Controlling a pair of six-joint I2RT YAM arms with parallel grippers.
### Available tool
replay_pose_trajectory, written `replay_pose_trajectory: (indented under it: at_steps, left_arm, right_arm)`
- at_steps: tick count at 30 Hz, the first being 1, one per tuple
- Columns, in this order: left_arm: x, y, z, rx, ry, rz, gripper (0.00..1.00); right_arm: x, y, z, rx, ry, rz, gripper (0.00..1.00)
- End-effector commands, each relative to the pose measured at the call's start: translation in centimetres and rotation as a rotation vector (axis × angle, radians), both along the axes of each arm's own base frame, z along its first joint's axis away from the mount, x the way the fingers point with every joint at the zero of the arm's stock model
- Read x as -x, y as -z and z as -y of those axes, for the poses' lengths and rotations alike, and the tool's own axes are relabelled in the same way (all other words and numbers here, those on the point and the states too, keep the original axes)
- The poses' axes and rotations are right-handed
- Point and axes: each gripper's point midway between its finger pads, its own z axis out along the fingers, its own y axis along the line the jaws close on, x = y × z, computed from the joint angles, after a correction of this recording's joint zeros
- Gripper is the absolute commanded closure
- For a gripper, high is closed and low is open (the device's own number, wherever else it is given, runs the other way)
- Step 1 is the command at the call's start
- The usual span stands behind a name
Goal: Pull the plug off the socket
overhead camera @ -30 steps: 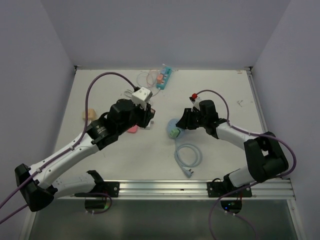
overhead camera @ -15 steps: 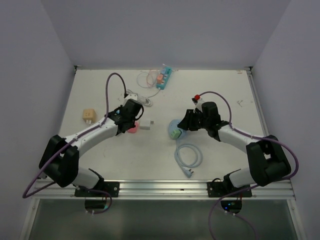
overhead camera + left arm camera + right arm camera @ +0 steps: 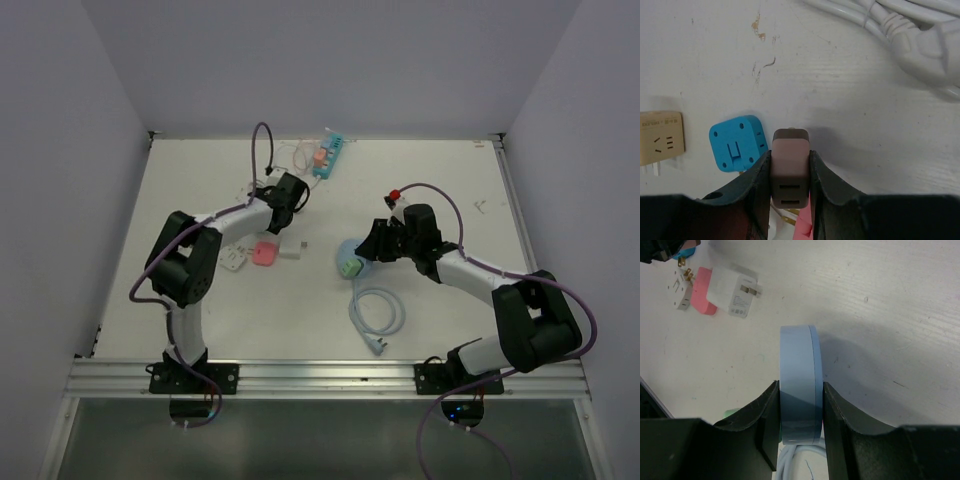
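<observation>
A teal power strip (image 3: 331, 156) lies at the top centre of the desk (image 3: 450, 170) in the overhead view, with an orange plug (image 3: 318, 156) seated in it and thin pale cords tangled to its left. The round blue socket (image 3: 799, 365) stands on edge at mid-frame in the overhead view, clamped across its thin sides by the right hand (image 3: 800, 390). A green plug (image 3: 348, 267) sits at the socket's lower left edge. From the right wrist only a green sliver shows at the bottom left, so how deep it is seated cannot be told. A coiled pale blue cable (image 3: 376, 312) lies just below.

The left hand (image 3: 790, 160) is clenched on a brown block (image 3: 790, 170) with two slots in its face. Its lower end shows between the fingers. From overhead the arm covers this block.

In the left wrist view, a blue adapter (image 3: 737, 142) lies just left of the block, and a beige socket (image 3: 660, 137) is cut off at the left edge. A thick white cable (image 3: 920, 40) with its plug crosses the upper right. A white charger (image 3: 734, 297), a pink adapter (image 3: 701, 296) and a small white plug (image 3: 679, 287) lie together at the upper left of the right wrist view, apart from the blue socket
</observation>
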Motion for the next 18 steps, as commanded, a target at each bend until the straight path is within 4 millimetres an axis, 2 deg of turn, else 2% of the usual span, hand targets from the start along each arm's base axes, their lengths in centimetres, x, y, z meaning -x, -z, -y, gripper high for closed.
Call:
replay_pose_trajectory:
  at_steps: [1,3,5,15,18]
  left_arm:
    - [-1.9,-0.2,-1.4,-0.102,-0.032,0.0,0.8]
    - [-1.7,0.9,-1.8,-0.145,-0.037,-0.044,0.79]
    - [-1.8,1.1,-1.6,-0.145,-0.031,-0.06,0.76]
    - [-1.2,1.6,0.2,-0.07,0.018,-0.092,0.33]
    - [-0.9,0.7,1.2,-0.047,0.034,-0.074,0.25]
  right_arm:
    - [-1.0,-2.1,-0.4,-0.037,0.0,0.079,1.0]
    - [-1.0,-2.0,-0.4,-0.038,-0.001,0.079,1.0]
    - [-1.1,-2.0,-0.4,-0.039,-0.002,0.076,1.0]
    - [-1.1,-1.7,-0.5,-0.039,-0.003,0.067,1.0]
    - [-1.1,-1.6,-0.5,-0.036,-0.001,0.065,1.0]
